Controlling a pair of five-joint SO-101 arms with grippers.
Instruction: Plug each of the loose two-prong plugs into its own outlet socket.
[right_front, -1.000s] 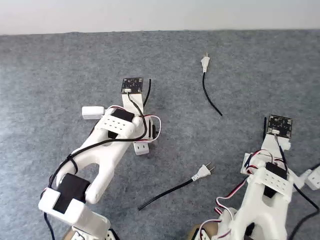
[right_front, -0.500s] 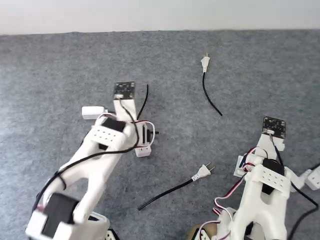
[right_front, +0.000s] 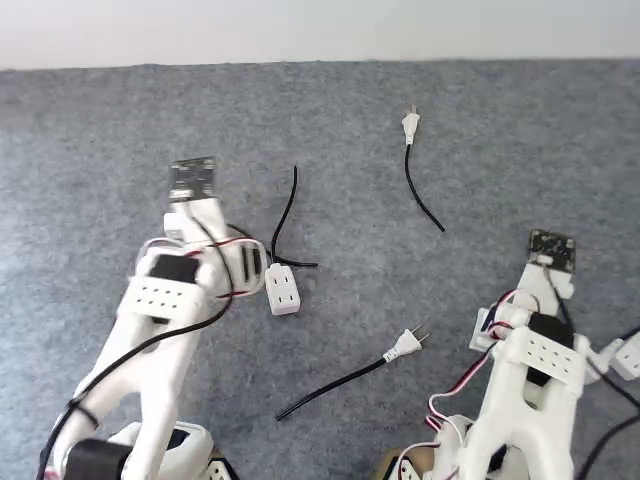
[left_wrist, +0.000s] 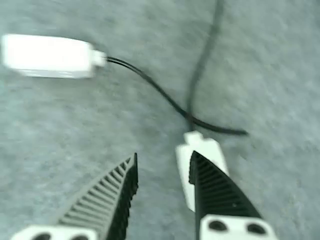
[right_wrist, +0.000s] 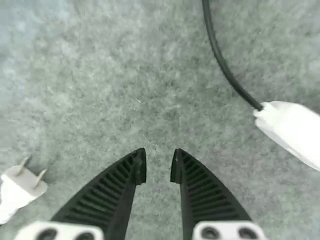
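Outlet socket (right_front: 283, 288) just beside your left gripper (left_wrist: 162, 161), jaws released, your right gripper (right_wrist: 158, 162) well apart from it, jaws narrowly parted, empty, one plug (right_front: 405, 345) between.

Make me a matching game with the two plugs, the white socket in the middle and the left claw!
Things:
1. plug on the curved cord
2. plug on the straighter cord
3. socket
4. left claw

Places or states:
A. open, holding nothing
B. close beside the left claw
C. nearest the far wall
D. lying just beside the right arm

Pairs: 1-C, 2-D, 3-B, 4-A.
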